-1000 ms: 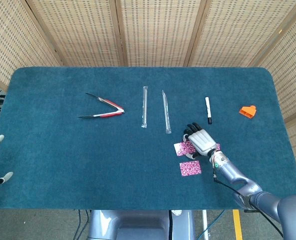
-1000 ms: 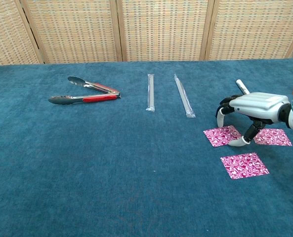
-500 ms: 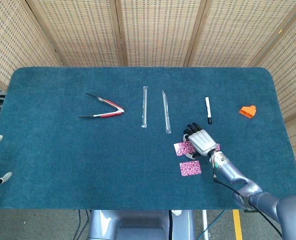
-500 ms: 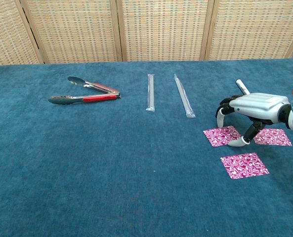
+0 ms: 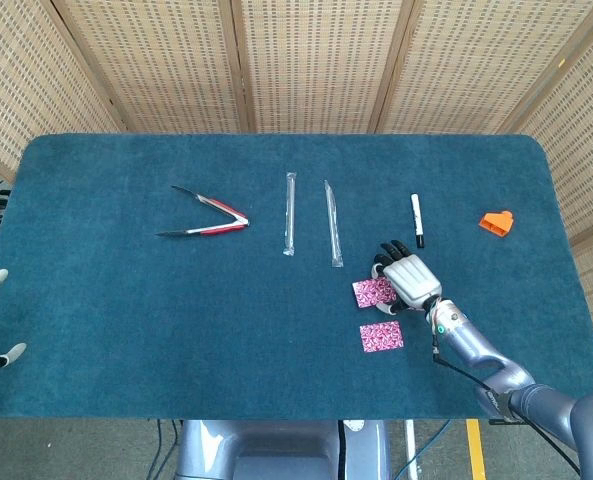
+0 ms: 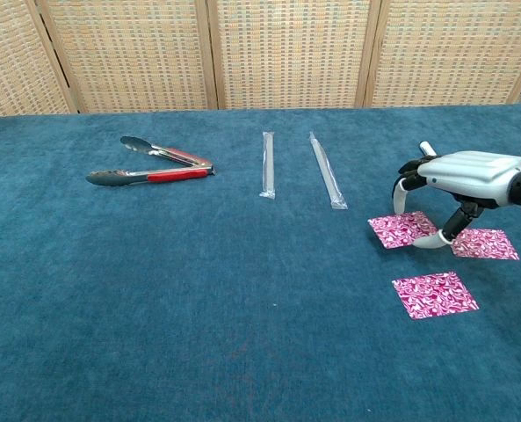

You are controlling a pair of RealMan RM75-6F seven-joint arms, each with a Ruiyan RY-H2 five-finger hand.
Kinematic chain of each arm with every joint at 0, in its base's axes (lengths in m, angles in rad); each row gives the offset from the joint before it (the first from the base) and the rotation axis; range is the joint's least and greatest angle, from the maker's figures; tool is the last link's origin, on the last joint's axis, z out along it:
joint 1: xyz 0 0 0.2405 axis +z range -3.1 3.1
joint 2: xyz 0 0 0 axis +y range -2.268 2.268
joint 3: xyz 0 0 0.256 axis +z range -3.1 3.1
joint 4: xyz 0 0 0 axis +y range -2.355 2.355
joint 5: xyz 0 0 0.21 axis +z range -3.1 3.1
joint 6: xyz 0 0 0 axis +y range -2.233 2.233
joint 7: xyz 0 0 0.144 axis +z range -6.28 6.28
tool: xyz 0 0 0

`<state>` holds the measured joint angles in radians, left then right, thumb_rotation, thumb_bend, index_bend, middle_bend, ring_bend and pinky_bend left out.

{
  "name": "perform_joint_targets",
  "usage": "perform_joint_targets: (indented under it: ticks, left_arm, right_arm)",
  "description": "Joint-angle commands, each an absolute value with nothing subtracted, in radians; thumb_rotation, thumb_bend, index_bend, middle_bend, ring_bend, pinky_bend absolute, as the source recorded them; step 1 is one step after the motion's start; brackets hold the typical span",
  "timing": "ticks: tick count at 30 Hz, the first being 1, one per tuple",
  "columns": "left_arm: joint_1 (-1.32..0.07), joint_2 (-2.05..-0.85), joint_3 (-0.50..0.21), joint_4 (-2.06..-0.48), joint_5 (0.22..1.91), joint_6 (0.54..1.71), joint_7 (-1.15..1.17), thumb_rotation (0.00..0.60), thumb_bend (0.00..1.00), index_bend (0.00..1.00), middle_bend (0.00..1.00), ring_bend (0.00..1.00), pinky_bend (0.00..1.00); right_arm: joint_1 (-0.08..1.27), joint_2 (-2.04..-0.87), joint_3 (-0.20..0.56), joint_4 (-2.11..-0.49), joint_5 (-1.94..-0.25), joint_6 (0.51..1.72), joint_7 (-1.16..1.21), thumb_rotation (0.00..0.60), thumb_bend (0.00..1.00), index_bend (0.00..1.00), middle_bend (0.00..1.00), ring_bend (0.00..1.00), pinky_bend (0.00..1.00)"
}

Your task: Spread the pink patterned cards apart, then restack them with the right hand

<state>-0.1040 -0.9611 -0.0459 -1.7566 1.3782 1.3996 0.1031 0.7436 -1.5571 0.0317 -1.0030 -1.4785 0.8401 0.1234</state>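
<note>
Honestly, right hand (image 6: 460, 189) pinches the left card (image 6: 401, 229), lifting the whole card | thin grip; card could slip, flop onto far card (image 6: 484, 243) | near card (image 6: 434, 293) untouched

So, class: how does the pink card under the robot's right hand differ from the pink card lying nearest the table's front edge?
The card under the right hand is held: this card has fingers on its far and near edges, while the front card lies untouched. The held card sits farther back, close beside a third card; the front card lies alone. Both are pink patterned, similar in size.
</note>
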Motion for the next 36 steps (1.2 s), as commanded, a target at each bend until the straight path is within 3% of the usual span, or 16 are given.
perform_joint_targets:
  ticks: [1, 14, 36]
  left_arm:
    - [-0.107, -0.963, -0.047, -1.758, 1.381, 1.397, 0.104, 0.579, 0.06, 0.04, 0.0, 0.0, 0.0]
    - [-0.122, -0.971, -0.047, -1.766, 1.398, 1.387, 0.112, 0.579, 0.06, 0.04, 0.0, 0.0, 0.0]
    - [-0.115, -0.964, -0.038, -1.774, 1.401, 1.394, 0.115, 0.579, 0.06, 0.04, 0.0, 0.0, 0.0]
  right_arm:
    - [0.73, -1.533, 0.038, -1.022, -1.464, 0.852, 0.107, 0.6, 0.35, 0.43, 0.23, 0.0, 0.0]
    - [0.653, -1.456, 0.027, -1.075, -1.414, 0.884, 0.06, 0.6, 0.35, 0.43, 0.23, 0.0, 0.0]
    - [0.617, -1.494, 0.005, -0.963, -1.418, 0.844, 0.095, 0.6, 0.33, 0.4, 0.2, 0.0, 0.0]
